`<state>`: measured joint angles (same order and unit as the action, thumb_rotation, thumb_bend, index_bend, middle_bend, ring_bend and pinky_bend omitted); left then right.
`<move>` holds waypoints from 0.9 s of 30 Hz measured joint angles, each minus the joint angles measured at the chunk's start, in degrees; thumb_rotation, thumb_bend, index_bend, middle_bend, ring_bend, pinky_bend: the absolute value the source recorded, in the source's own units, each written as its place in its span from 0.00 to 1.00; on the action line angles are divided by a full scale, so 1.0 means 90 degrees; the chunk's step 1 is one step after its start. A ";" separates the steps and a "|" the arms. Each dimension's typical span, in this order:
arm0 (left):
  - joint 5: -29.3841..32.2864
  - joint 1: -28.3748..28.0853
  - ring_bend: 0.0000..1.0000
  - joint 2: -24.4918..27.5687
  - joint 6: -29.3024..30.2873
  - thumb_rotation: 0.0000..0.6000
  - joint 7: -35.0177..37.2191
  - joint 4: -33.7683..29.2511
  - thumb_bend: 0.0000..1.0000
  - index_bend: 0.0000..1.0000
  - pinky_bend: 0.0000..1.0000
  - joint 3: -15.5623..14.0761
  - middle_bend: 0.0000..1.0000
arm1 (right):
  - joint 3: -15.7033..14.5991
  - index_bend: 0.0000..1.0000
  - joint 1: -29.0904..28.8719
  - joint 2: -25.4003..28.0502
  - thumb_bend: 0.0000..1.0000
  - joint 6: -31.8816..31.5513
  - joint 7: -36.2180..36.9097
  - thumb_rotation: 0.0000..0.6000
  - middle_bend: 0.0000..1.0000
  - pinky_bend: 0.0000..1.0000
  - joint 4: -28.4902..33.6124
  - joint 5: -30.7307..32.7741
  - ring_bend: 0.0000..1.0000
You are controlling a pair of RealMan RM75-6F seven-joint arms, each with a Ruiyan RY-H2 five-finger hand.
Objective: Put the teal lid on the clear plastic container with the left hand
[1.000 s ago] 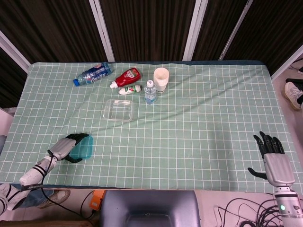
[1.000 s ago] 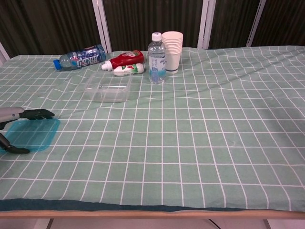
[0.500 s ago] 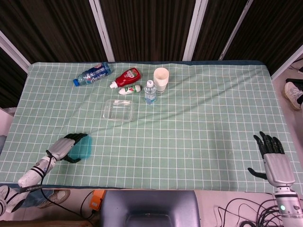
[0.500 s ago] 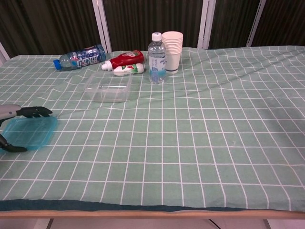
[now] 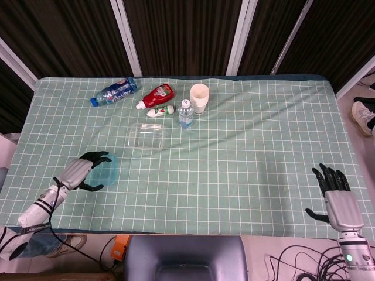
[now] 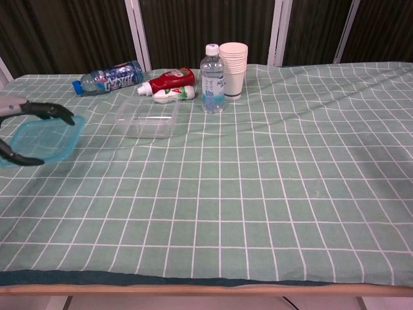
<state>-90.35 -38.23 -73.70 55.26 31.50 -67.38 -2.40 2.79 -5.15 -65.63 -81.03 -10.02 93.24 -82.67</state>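
1. I have the lid (image 5: 104, 170) in my left hand (image 5: 79, 171), the upper fingers (image 6: 48, 111) over its far edge and the thumb under its near edge.
2. The lid is off the worktop (image 5: 246, 140) and tilted, with its far edge raised; in the chest view its long axis runs roughly left to right, and its face is turned up and towards the camera.
3. The container (image 5: 146, 136) sits open on the worktop, to the right of the lid and further back, well apart from it, long axis running left to right.
4. Behind the container I see three bottles lying down (image 5: 157, 95), an upright water bottle (image 5: 186, 113) and a stack of paper cups (image 5: 200, 97).
5. My right hand (image 5: 338, 199) is at the near right edge, fingers spread, holding nothing.
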 measured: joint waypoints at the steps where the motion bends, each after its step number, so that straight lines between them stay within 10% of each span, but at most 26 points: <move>1: 0.0046 -0.0082 0.74 0.0097 -0.0057 1.00 -0.0060 -0.0177 0.27 0.23 0.78 0.0078 0.60 | 0.0001 0.00 0.0008 0.0011 0.12 -0.0019 0.0027 1.00 0.00 0.00 0.0001 -0.0006 0.00; 11: 0.1179 -0.1249 0.74 0.0498 -0.1631 1.00 -0.1048 -0.1071 0.27 0.23 0.78 0.0987 0.60 | 0.0059 0.00 0.0012 0.0106 0.12 -0.0023 0.0278 1.00 0.00 0.00 0.0002 0.0036 0.00; 27: 0.2425 -0.2393 0.74 -0.0781 -0.3201 1.00 -0.2370 0.0514 0.27 0.23 0.77 0.1311 0.60 | 0.0130 0.00 -0.0012 0.0277 0.12 0.0121 0.0671 1.00 0.00 0.00 -0.0043 0.0220 0.00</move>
<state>-68.53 -59.77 -80.72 26.46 10.17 -62.76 9.39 3.97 -5.26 -63.13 -79.94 -3.99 92.86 -80.68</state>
